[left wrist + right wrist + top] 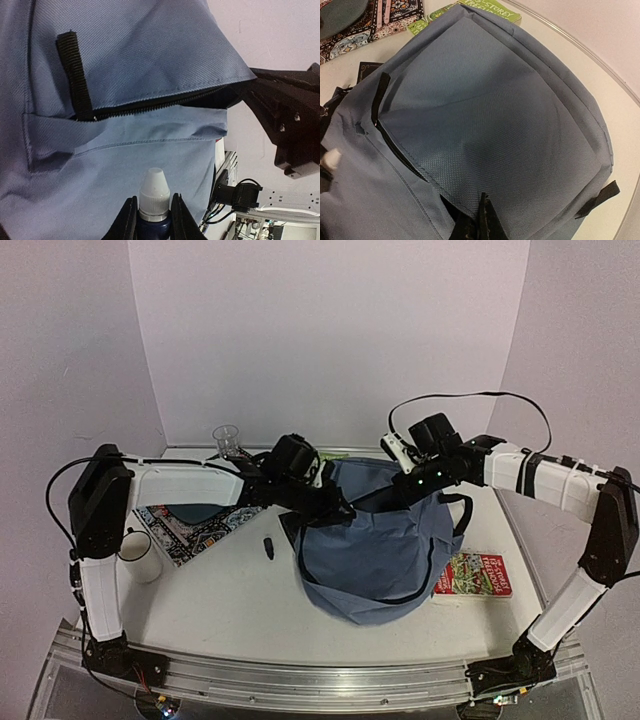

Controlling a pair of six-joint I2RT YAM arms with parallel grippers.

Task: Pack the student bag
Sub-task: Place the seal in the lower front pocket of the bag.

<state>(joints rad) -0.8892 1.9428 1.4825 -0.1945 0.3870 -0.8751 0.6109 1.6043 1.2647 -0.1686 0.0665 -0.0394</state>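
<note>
The grey-blue student bag point(370, 555) lies in the middle of the table, its dark zipper pocket point(160, 104) pulled open. My left gripper point(338, 508) is shut on a small dark-blue bottle with a white cap point(155, 187) and holds it against the bag's fabric point(140, 55), just below the zipper opening. My right gripper point(378, 502) is shut on the edge of the bag's pocket flap point(485, 200) and lifts it. The bottle's white cap point(330, 160) shows at the left edge of the right wrist view.
A patterned placemat point(190, 528) and a white mug point(140, 556) are at the left. A red book point(475, 575) lies right of the bag, a green book point(485, 9) behind it. A clear cup point(227, 440) stands at the back. A small black item point(268, 547) lies left of the bag.
</note>
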